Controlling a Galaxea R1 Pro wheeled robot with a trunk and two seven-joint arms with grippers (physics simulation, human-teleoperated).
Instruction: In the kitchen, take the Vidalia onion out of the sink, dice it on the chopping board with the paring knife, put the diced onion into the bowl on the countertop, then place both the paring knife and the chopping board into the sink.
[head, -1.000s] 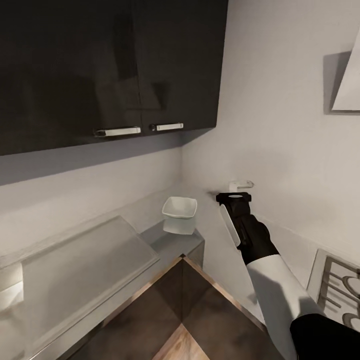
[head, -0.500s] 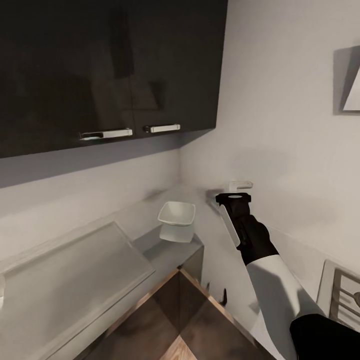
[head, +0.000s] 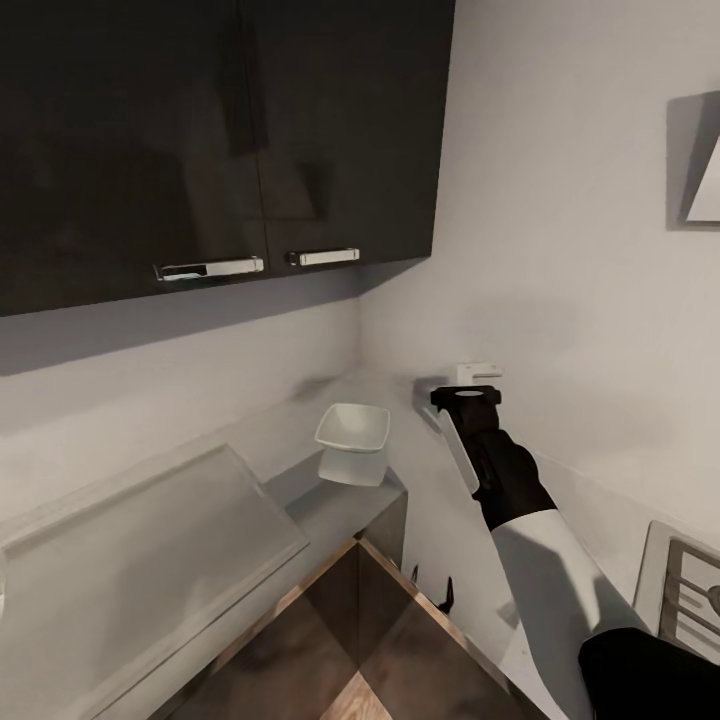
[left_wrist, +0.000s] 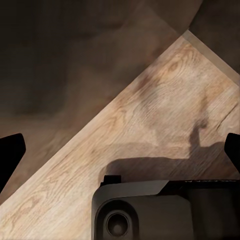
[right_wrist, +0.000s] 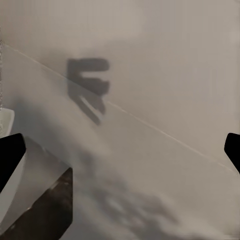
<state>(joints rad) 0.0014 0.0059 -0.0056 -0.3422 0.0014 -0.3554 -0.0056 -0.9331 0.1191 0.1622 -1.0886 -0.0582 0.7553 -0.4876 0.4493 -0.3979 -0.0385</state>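
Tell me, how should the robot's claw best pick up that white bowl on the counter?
Probably by the rim. The bowl sits upright near the end of the countertop, and its sides flare outward, so squeezing the whole body would likely slip. Coming down from above, one finger inside and one outside a straight stretch of wall, looks safest. The right claw is raised beside it, near the wall.

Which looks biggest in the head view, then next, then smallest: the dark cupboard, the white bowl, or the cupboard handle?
1. Dark cupboard, biggest by far.
2. Bowl.
3. Cupboard handle, a small, thin thing.
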